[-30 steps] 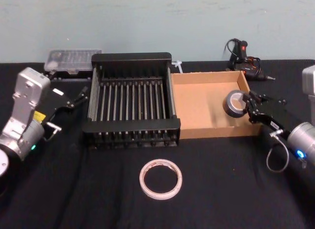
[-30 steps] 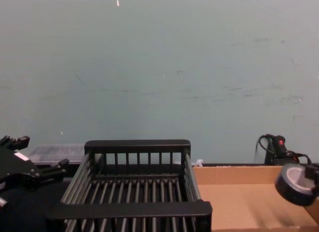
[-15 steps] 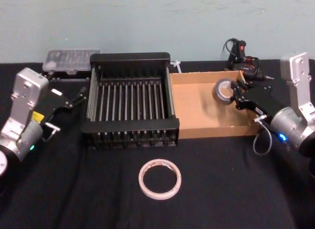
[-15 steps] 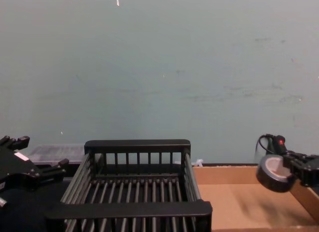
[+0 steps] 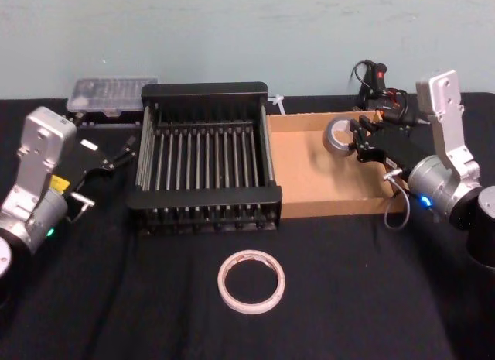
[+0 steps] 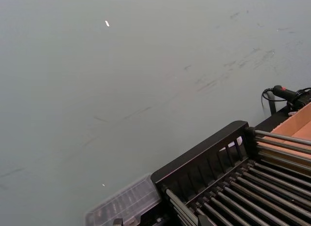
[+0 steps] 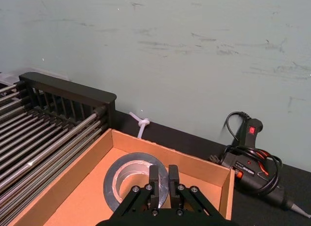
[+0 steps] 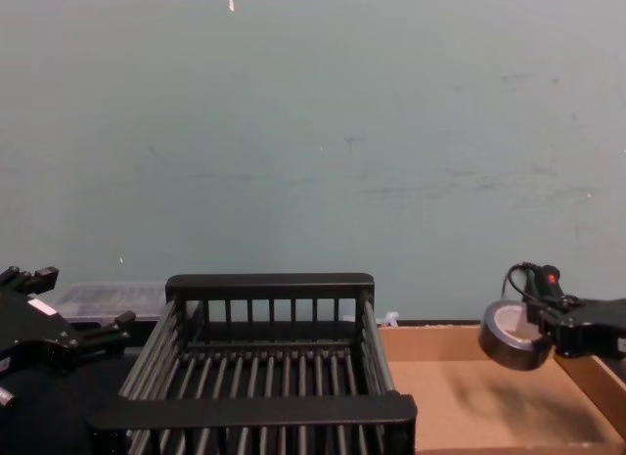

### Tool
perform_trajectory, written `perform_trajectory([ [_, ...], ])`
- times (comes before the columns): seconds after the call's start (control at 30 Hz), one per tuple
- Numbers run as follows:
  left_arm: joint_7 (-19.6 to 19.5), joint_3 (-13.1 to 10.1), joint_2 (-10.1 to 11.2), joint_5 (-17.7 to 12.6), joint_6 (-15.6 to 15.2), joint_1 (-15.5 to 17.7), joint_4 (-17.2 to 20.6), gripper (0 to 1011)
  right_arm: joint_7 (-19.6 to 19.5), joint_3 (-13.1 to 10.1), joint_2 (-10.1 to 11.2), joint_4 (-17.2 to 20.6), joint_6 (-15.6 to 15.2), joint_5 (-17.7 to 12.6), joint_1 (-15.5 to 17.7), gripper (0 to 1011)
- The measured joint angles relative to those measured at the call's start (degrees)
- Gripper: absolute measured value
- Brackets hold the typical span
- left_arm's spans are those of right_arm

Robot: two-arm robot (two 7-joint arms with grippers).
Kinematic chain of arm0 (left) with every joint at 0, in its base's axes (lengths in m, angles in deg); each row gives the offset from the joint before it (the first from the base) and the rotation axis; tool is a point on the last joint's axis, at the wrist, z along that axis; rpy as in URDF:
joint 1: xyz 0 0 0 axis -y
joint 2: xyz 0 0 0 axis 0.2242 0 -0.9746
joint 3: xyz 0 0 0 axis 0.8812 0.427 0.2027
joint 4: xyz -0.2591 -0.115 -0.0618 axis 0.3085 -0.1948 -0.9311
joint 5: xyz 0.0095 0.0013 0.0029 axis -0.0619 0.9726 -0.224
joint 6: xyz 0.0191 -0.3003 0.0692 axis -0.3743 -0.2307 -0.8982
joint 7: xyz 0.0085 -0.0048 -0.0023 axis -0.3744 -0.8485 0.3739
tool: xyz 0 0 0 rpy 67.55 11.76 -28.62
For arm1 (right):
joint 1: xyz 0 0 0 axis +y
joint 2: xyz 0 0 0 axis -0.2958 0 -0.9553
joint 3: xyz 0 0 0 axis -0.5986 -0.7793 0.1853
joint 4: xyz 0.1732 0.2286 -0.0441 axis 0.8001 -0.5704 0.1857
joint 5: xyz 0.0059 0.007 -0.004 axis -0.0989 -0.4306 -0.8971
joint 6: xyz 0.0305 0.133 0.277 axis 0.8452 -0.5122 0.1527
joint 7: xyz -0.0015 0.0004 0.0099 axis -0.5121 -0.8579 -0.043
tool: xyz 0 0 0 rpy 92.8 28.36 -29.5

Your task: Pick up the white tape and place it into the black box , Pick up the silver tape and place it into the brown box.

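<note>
Right gripper (image 5: 357, 141) has its jaws clenched on the silver tape (image 5: 339, 135), held above the far right of the brown box (image 5: 309, 174), so next it prob. needs lowering & releasing; white tape (image 5: 251, 280) waits near, w/ left gripper (image 5: 124, 152) parked left, apparently open.

The head camera is looking down on the whole table; the chest camera is looking low across the crate (image 8: 264, 377) toward the wall. Both wrist cameras are facing that wall too (the right one sitting close over the tray (image 7: 92, 187)), sharing the crate.
</note>
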Motion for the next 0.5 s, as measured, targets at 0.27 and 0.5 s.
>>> perform_trajectory([
  [0.27, 0.0, 0.0, 0.0, 0.0, 0.0, 0.0, 0.0, 1001, 0.2, 0.1, -0.3, -0.9, -0.2, 0.3, -0.7, 124],
  [0.5, 0.0, 0.0, 0.0, 0.0, 0.0, 0.0, 0.0, 1001, 0.1, 0.0, -0.2, -0.6, -0.2, 0.3, -0.5, 136],
])
